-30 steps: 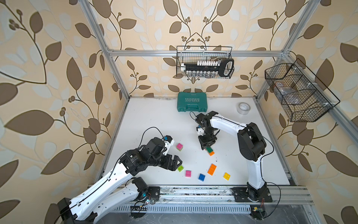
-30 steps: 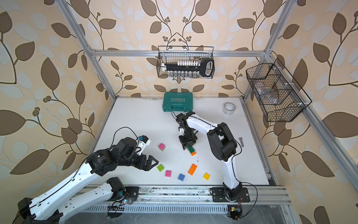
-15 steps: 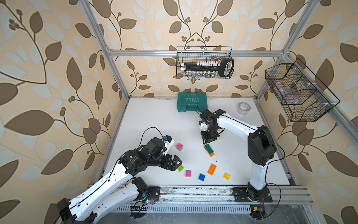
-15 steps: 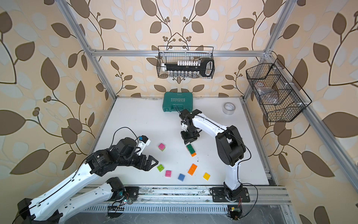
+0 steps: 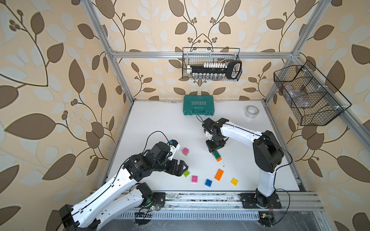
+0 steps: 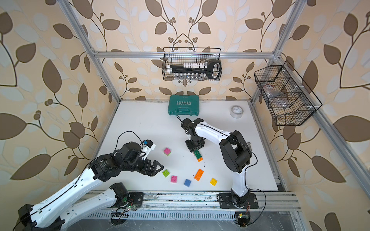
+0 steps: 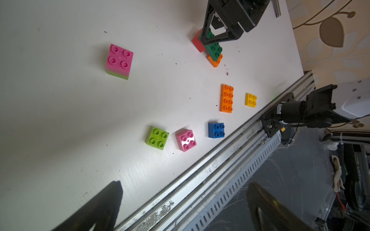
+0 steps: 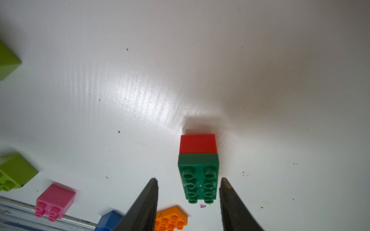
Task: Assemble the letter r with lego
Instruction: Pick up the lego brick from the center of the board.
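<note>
A dark green long lego brick (image 5: pixel 216 154) (image 6: pixel 197 153) (image 8: pixel 198 176) rests on a red brick (image 8: pixel 197 143) and a small orange one (image 5: pixel 218 159) (image 7: pixel 215 60). My right gripper (image 5: pixel 215 149) (image 6: pixel 195 149) (image 8: pixel 189 180) hangs over its rear end, open, fingers either side without gripping. My left gripper (image 5: pixel 184 169) (image 6: pixel 159 170) (image 7: pixel 185 185) stands wide open and empty beside a lime brick (image 5: pixel 186 173) (image 7: pixel 157 138). Loose lego nearby: pink on lime (image 5: pixel 185 151), pink (image 5: pixel 194 178), blue (image 5: pixel 208 182), long orange (image 5: pixel 219 174), yellow (image 5: pixel 234 181).
A teal tool case (image 5: pixel 198 108) lies at the back of the white table (image 5: pixel 160 124), and a tape roll (image 5: pixel 251 111) at the back right. Wire baskets (image 5: pixel 211 64) hang on the walls. The metal rail (image 5: pixel 200 197) runs along the front edge.
My right gripper drew back from the green stack, then came back over it with its jaws wider; its elbow swung right. The left arm and the loose bricks have not moved.
</note>
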Controlling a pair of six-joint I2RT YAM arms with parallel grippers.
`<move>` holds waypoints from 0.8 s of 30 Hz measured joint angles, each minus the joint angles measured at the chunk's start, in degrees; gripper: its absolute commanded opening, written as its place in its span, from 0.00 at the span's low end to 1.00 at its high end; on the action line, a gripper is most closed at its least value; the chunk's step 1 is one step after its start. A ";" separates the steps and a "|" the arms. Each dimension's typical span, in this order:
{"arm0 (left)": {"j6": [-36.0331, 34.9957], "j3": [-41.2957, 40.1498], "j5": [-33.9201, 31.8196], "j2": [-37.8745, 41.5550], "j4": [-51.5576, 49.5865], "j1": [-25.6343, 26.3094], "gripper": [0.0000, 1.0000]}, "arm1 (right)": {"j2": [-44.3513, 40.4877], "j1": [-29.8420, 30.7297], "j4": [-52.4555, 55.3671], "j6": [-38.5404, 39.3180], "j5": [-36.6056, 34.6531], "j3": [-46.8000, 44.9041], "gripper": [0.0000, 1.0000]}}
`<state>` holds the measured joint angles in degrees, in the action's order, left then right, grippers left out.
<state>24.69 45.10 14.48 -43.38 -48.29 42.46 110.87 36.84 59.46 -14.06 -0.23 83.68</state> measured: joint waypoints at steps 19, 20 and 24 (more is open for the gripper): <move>0.26 0.02 -0.74 -2.60 -0.44 0.00 0.99 | 2.97 0.02 0.04 0.00 -1.51 0.00 0.39; 0.46 0.02 -1.44 -3.28 -0.74 0.00 0.99 | 3.13 0.02 0.04 0.00 -1.53 0.00 0.39; 2.08 0.35 -4.76 -6.69 -1.73 0.00 0.99 | 3.32 0.04 0.02 -0.09 -1.53 0.00 0.33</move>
<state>26.76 45.45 9.72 -50.06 -50.02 42.46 114.19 36.88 59.48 -14.15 -1.76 83.68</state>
